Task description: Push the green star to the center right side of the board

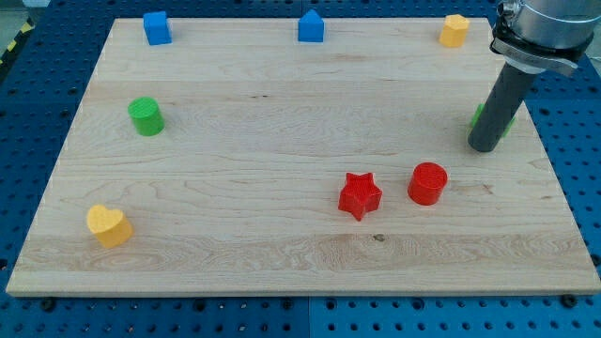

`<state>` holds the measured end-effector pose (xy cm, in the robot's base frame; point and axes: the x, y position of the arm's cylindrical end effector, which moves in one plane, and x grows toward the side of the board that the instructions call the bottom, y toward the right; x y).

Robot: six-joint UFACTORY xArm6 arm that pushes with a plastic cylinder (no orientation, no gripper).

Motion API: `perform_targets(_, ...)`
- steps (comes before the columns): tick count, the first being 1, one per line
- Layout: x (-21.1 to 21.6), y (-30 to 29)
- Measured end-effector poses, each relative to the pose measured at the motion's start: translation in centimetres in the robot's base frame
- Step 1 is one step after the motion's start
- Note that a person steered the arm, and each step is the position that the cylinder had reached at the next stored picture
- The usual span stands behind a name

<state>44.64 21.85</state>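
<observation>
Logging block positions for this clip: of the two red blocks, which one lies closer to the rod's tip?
The red cylinder, at the view's right of the red star. It lies just below-left of my tip, while the star lies farther toward the view's left.

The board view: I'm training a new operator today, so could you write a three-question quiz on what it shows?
1. True or false: the green star is in plain, full view.
2. Which block lies nearest the red star? A) red cylinder B) green cylinder C) yellow heart
3. Fill in: my tip rests near the board's ____ edge in the view.

Key: 1 false, the rod hides most of it; 2 A; 3 right.
</observation>
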Motion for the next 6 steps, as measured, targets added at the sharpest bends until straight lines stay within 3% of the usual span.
perform_targets(4,0.0,2.6)
perform_targets(6,0.3,-6.0)
